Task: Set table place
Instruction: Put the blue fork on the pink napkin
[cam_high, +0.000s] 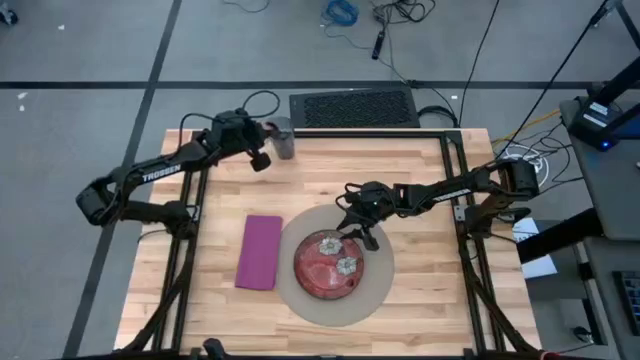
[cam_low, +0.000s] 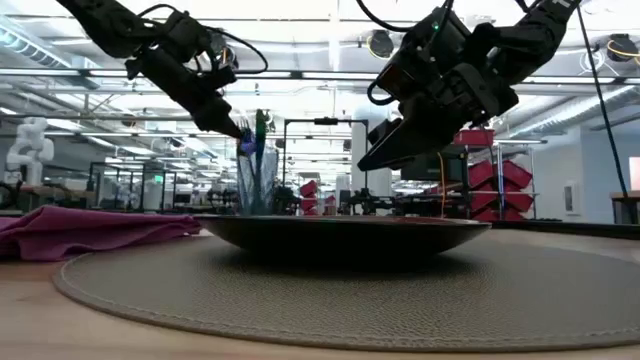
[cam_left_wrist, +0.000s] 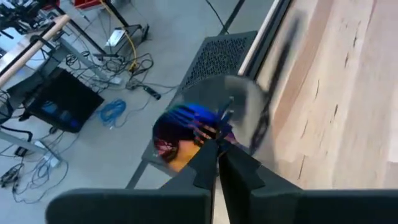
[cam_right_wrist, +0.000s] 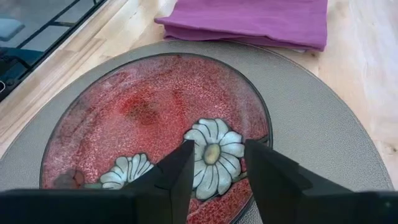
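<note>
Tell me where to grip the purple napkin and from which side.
Judging by its pose, pinch the purple napkin from straight above at its long left edge. It lies flat and folded on the table, and that edge is farthest from the round mat and red plate.

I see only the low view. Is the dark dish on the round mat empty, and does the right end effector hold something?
Observer: The plate is empty, red with white flowers. The right end effector is open above it and holds nothing.
Operator: Where exactly does the purple cloth lie?
Observer: The napkin lies folded on the table, beside the mat, on the left arm's side.
Operator: And the left arm?
Observer: The left end effector is at the cup, which stands at the table's far edge.
</note>
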